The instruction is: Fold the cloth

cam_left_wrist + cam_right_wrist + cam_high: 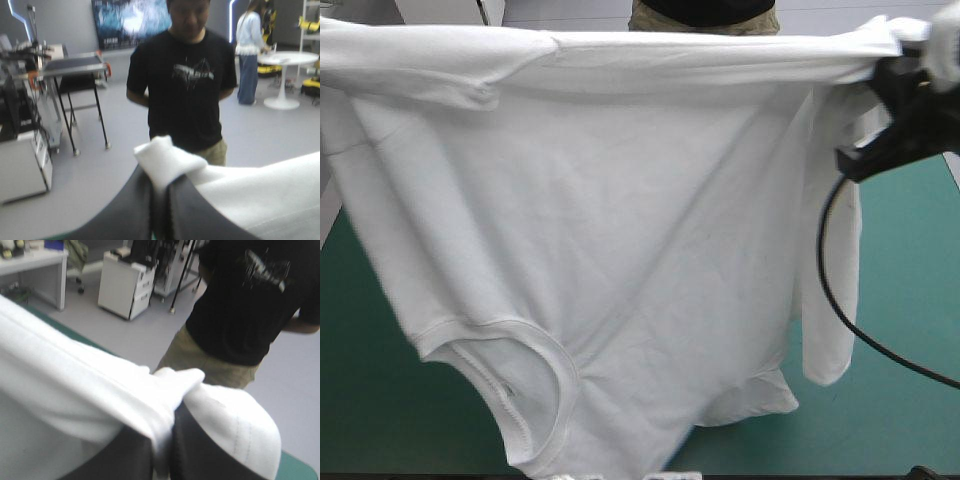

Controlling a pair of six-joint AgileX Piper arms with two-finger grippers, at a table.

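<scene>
The shirt [620,230] hangs spread over the desk [910,300], both arms [905,140] raised; left jaws and right jaws each clamp its top edge.

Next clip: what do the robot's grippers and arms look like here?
The left gripper and right gripper each have two broad black fingers, smooth and curved like fins, narrowing toward the tips. In the high view the right arm's wrist is black and angular. No markings show.
</scene>
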